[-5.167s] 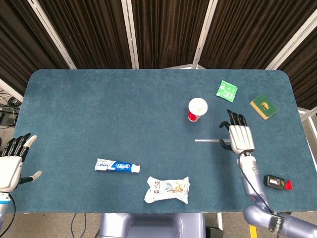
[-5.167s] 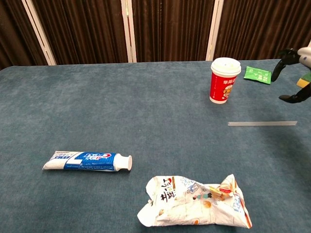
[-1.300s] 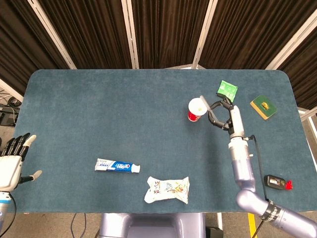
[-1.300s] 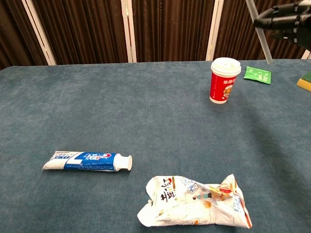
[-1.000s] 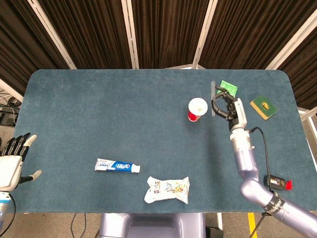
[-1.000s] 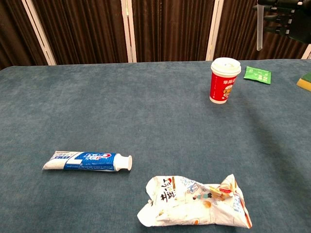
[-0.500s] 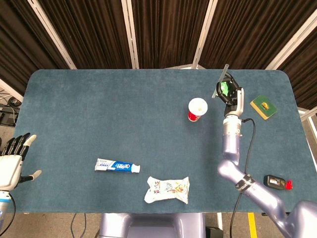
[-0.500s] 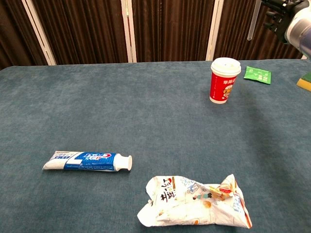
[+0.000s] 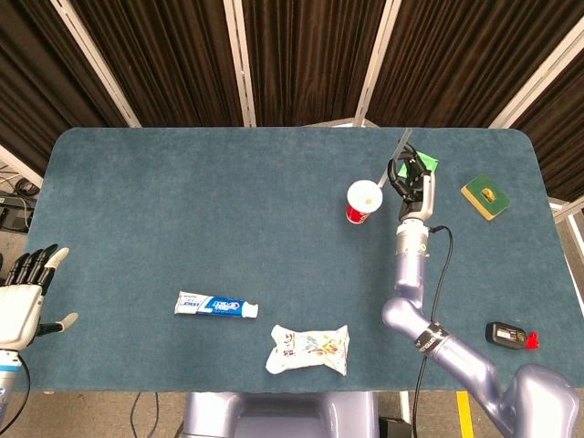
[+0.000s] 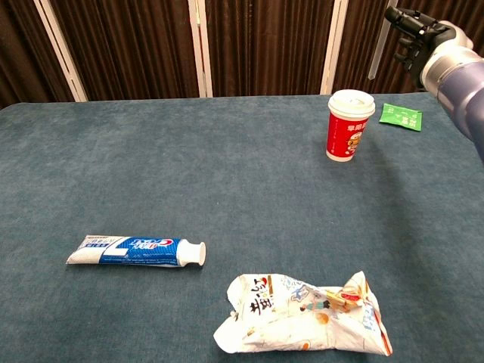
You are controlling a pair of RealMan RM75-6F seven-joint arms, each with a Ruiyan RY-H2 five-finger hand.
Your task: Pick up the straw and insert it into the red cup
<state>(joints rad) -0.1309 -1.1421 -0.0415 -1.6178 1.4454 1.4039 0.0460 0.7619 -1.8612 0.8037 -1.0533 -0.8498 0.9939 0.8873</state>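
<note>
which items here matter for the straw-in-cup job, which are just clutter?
Job: straw, held by the right hand above the table; red cup.

Clutter: toothpaste tube, crumpled snack bag, green packet, green-and-yellow pad, small black-and-red device. Left hand idle off the table's left edge.

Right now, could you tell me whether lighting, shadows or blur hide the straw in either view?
Head view: light is even and soft, with no glare; the straw is thin and pale but sharp against the table. Chest view: the straw is faint against the dark curtain, held by the right hand; the cup is crisp.
</note>
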